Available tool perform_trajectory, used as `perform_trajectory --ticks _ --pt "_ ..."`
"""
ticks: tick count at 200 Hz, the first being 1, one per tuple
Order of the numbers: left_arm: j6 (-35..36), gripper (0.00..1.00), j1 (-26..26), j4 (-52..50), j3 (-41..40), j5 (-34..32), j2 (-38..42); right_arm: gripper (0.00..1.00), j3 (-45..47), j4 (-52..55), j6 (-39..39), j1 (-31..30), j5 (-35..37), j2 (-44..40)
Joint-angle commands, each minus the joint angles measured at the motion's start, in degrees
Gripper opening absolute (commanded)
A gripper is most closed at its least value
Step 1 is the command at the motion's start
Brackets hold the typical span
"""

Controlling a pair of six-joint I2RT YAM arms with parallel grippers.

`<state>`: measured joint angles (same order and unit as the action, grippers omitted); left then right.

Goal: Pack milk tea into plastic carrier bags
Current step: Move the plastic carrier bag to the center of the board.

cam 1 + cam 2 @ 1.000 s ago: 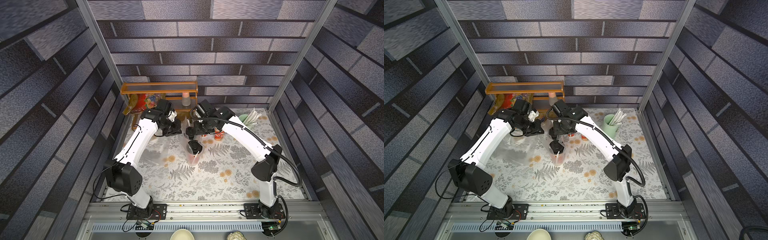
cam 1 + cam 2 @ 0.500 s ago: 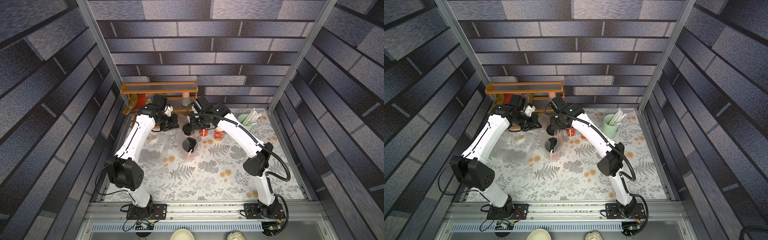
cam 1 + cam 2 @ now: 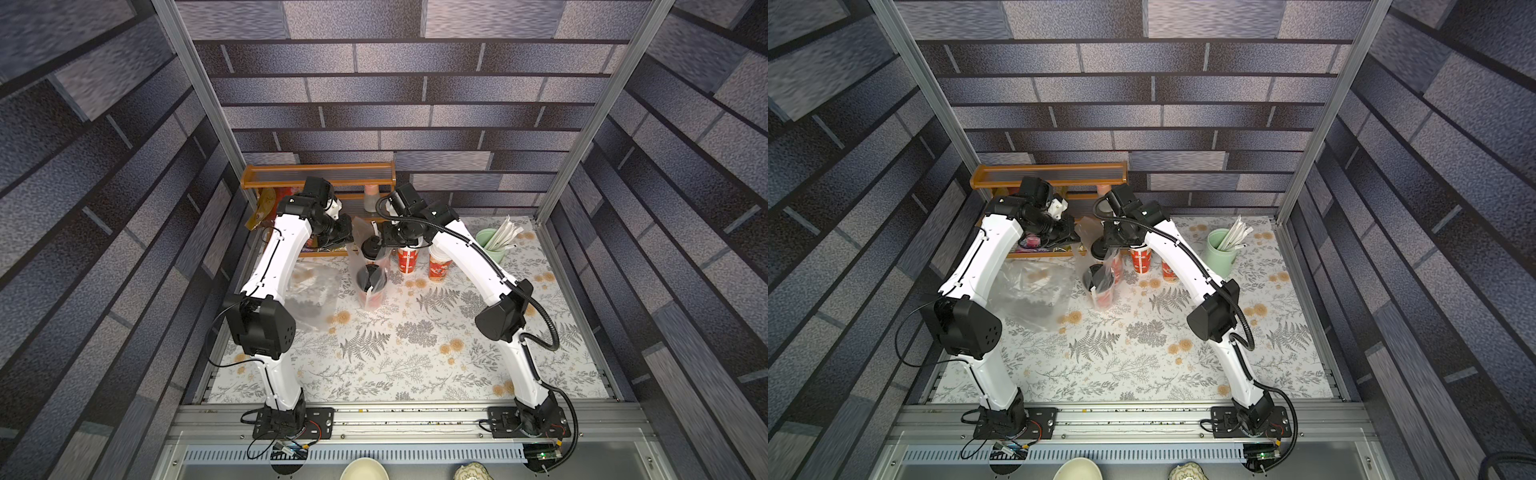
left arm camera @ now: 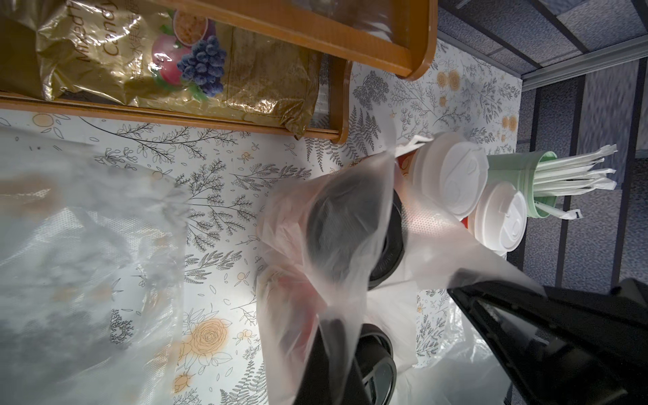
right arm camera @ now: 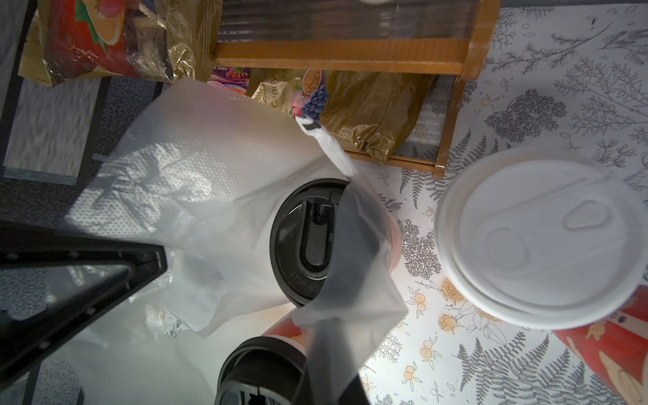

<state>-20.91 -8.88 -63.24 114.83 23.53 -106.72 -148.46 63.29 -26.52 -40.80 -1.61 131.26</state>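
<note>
A clear plastic carrier bag [image 3: 356,261] [image 3: 1109,262] stands at the back middle of the table with two black-lidded red milk tea cups in it [image 3: 371,248] [image 3: 371,282]. My left gripper [image 3: 343,237] [image 4: 332,354] is spread open in one handle loop, seen stretched thin in the left wrist view. Across the bag, my right gripper [image 3: 387,242] [image 5: 328,375] is spread open in the other loop. Two white-lidded cups [image 3: 407,258] [image 3: 439,266] stand just right of the bag. A second bag [image 3: 312,291] lies flat to the left.
A wooden shelf [image 3: 319,182] with foil snack packets [image 4: 168,59] stands at the back, close behind both grippers. A pale green cup of white straws [image 3: 493,245] is at the back right. The flowered tablecloth [image 3: 415,357] covers the whole table.
Both grippers have moved toward the shelf at the back with the bag handles. The bag and its cups have shifted a little back and left with them.
</note>
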Motion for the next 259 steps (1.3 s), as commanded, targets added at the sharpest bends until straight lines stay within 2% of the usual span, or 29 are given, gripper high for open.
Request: perform_trajectory --ticks 1,66,74,96,107,139,184,259 --pt "1.97 0.0 0.77 -2.46 3.64 -1.2 -1.61 0.0 -2.73 -2.94 1.09 0.95 0.08 1.8" --pt "1.76 0.0 1.31 -3.44 8.66 -0.41 -5.71 0.0 -4.98 -4.51 1.5 2.74 0.19 4.26" --pt "1.77 0.03 1.32 -3.7 9.28 -0.21 -6.03 0.0 -4.97 -4.4 1.63 2.75 0.23 4.44" --pt "1.58 0.19 1.24 -3.97 10.24 0.21 -5.98 0.0 -4.99 -3.96 1.49 2.74 -0.52 4.06" --pt "1.57 0.26 1.22 -4.07 10.58 0.4 -5.58 0.07 -4.99 -3.72 1.37 2.74 -0.68 3.43" --pt "1.59 0.36 1.33 -4.5 11.16 -0.18 -4.06 0.22 -4.97 -3.19 1.44 2.79 -0.5 0.97" --pt "2.18 0.56 1.77 -5.86 10.95 -1.62 -2.49 0.32 -4.88 -1.53 1.58 2.74 -0.78 -1.25" --pt "3.33 0.69 2.2 -7.66 9.55 -4.8 2.39 0.47 -0.16 0.31 2.06 2.76 -2.42 -7.46"
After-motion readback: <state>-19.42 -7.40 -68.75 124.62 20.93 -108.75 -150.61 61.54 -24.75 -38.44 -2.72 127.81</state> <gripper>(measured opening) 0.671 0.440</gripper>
